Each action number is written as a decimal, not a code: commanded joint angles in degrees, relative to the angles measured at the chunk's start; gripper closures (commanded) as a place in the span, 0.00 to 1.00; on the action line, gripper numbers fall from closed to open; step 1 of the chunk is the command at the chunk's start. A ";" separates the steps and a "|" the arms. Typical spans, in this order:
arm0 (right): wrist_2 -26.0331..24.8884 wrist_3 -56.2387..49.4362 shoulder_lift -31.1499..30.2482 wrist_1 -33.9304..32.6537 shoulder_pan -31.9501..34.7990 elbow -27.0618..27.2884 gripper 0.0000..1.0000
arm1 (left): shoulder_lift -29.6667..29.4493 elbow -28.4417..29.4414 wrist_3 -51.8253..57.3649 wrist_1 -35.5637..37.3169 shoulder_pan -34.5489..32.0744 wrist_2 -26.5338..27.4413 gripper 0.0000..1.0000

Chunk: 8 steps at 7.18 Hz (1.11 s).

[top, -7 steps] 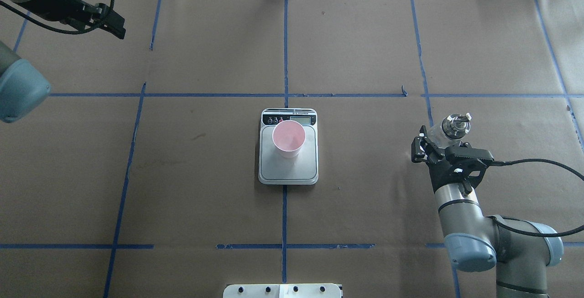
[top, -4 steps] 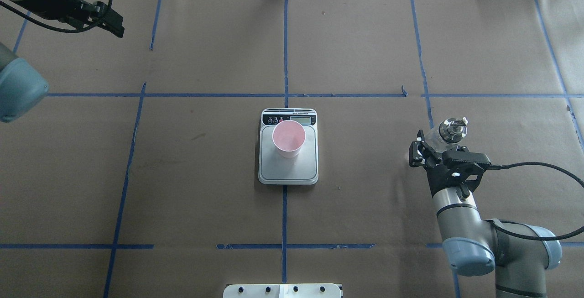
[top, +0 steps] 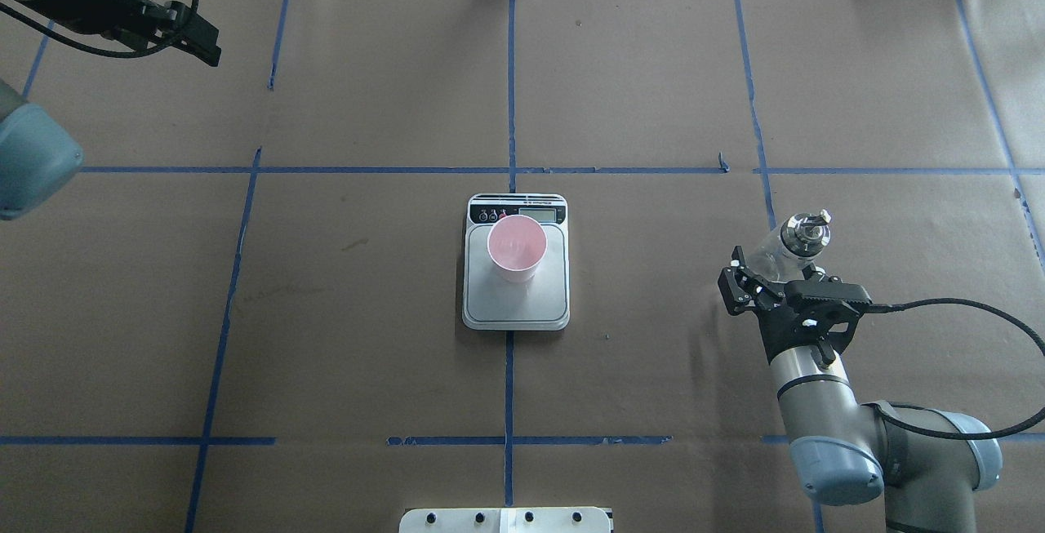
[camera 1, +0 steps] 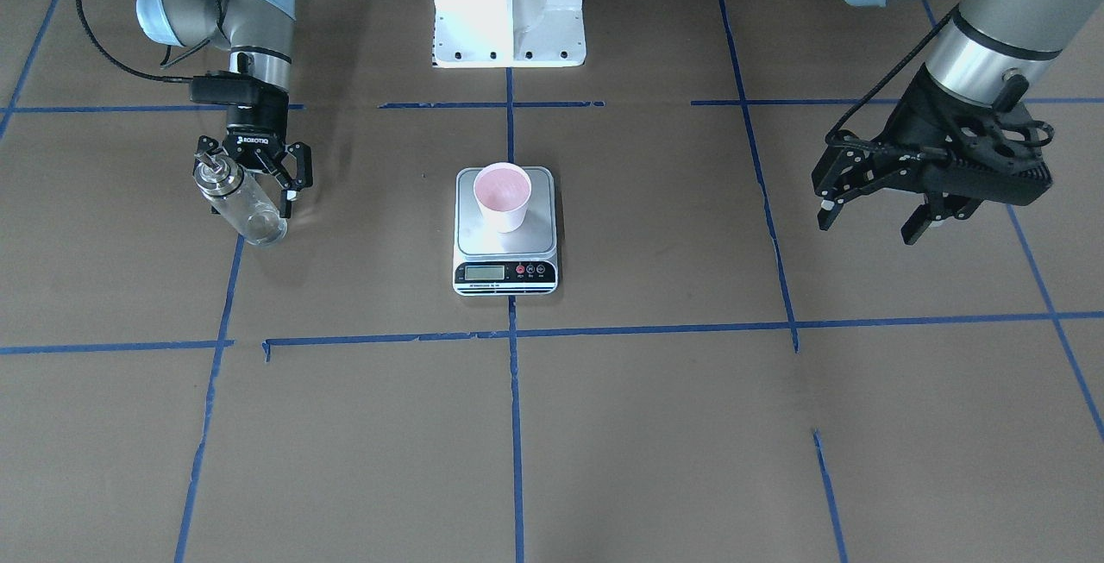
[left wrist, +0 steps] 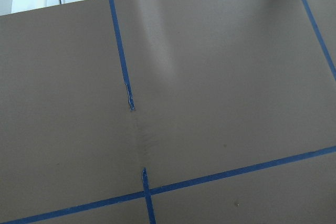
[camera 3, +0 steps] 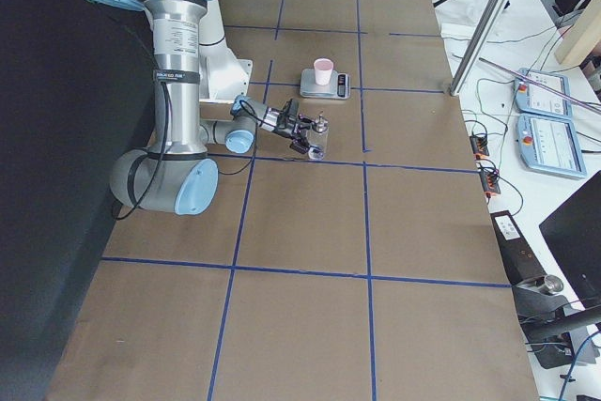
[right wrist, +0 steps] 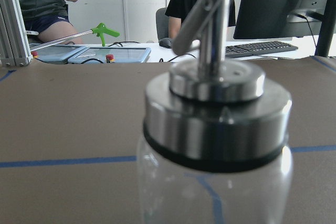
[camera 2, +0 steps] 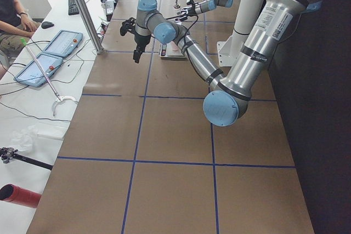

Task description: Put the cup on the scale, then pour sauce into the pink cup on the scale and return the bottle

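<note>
The clear glass bottle (camera 1: 254, 220), with its steel cap and thin spout, stands on the brown-paper table (camera 1: 655, 425) between the parted fingers of the right hand (camera 1: 252, 192), which is stamped ROBOTIQ. The tapered paper cup (camera 1: 503, 195), pink inside, sits on the brushed grey platform of the scale (camera 1: 535, 237); the display is too small to read. The left hand (camera 1: 867, 225) hangs spread and empty.

the right arm (top: 804, 386) reaches out low over the table (top: 367, 313), wrist about level, and the right gripper (camera 1: 251, 194) points away from the robot's base with its 2 fingers spread wide. the left arm (camera 1: 979, 37) is held high toward the far edge of its side, wrist tilted down, and the left gripper (camera 1: 868, 223) hangs well above the table, its 2 fingers apart
</note>
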 commanded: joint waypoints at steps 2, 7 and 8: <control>-0.59 2.51 -1.99 0.16 -3.60 0.66 0.00 | 0.03 -0.04 0.00 0.10 0.00 0.00 0.10; -1.38 5.14 -13.85 1.20 -12.03 8.84 0.00 | 0.29 1.01 0.79 0.02 0.00 0.17 0.10; -0.26 5.16 -17.35 5.04 -13.10 9.80 0.00 | 1.60 1.19 1.57 -0.25 0.08 0.35 0.10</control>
